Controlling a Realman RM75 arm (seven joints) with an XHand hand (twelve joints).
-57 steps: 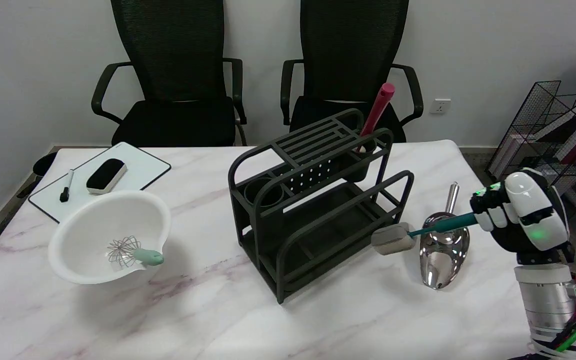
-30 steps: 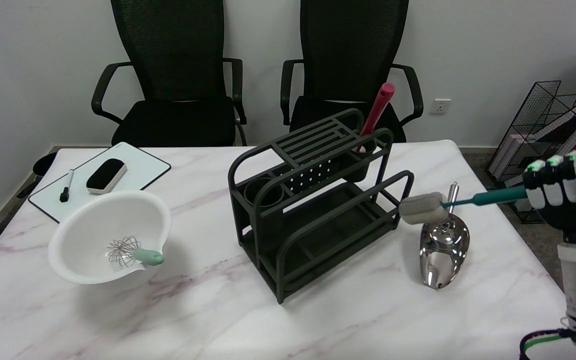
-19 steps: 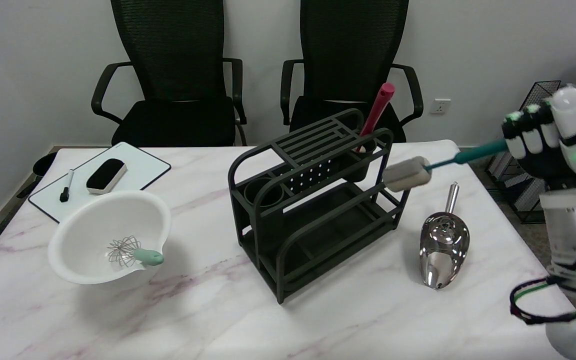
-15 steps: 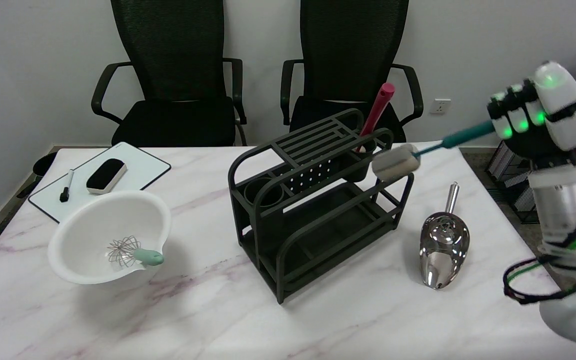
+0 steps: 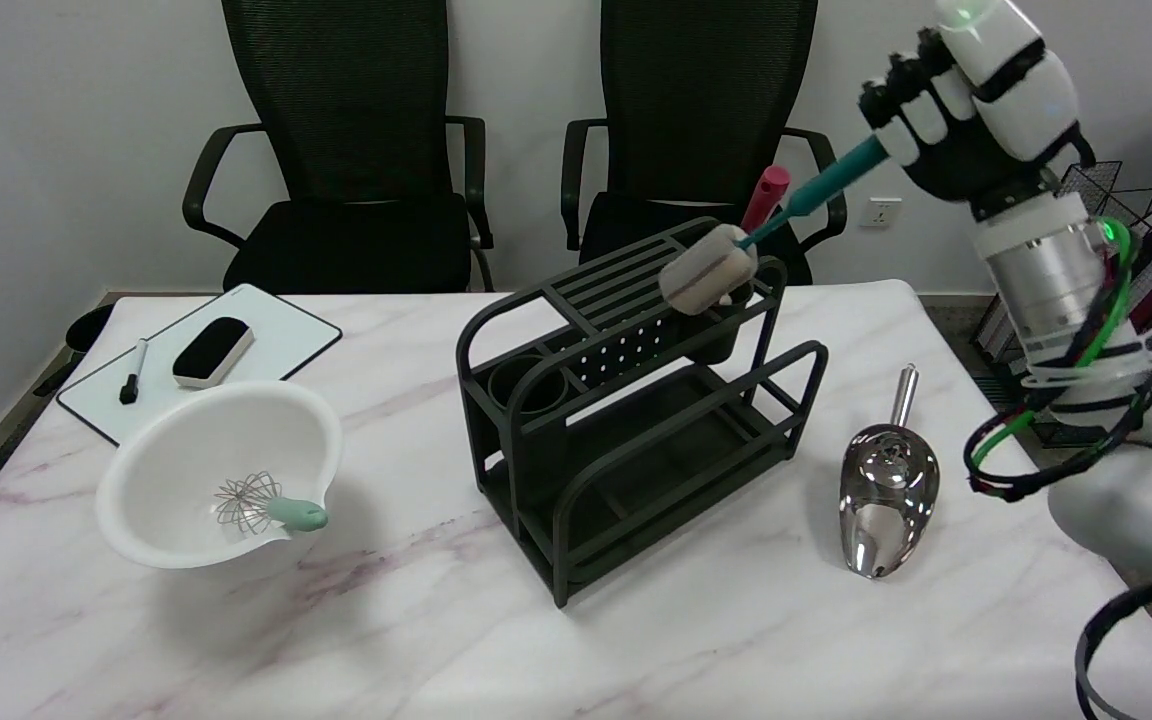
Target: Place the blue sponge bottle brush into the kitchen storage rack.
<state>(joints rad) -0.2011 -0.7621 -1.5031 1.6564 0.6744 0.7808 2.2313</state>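
A white marbled tabletop (image 5: 716, 640) fills the lower part of the head view, with two black office chairs (image 5: 356, 150) behind its far edge. Near the middle stands the black kitchen storage rack (image 5: 626, 420), two tiers with a slatted top and round cup holders at its left and right ends; a red-handled utensil (image 5: 764, 195) stands upright in the right-hand cup. At the left a white bowl (image 5: 221, 480) holds a small whisk (image 5: 261, 503) with a pale green handle, and behind it a whiteboard (image 5: 266, 345) carries a black eraser (image 5: 213, 350) and a marker (image 5: 133, 370). The right arm rises at the picture's right, and its hand (image 5: 971, 100), raised high, has its fingers wrapped around the teal handle of the bottle brush (image 5: 786, 210). The brush slopes down to the left, its grey sponge head (image 5: 706, 280) over the rack's upper right end, just beside the red utensil; whether it touches the rack cannot be told. A shiny metal scoop (image 5: 886, 495) lies on the tabletop right of the rack
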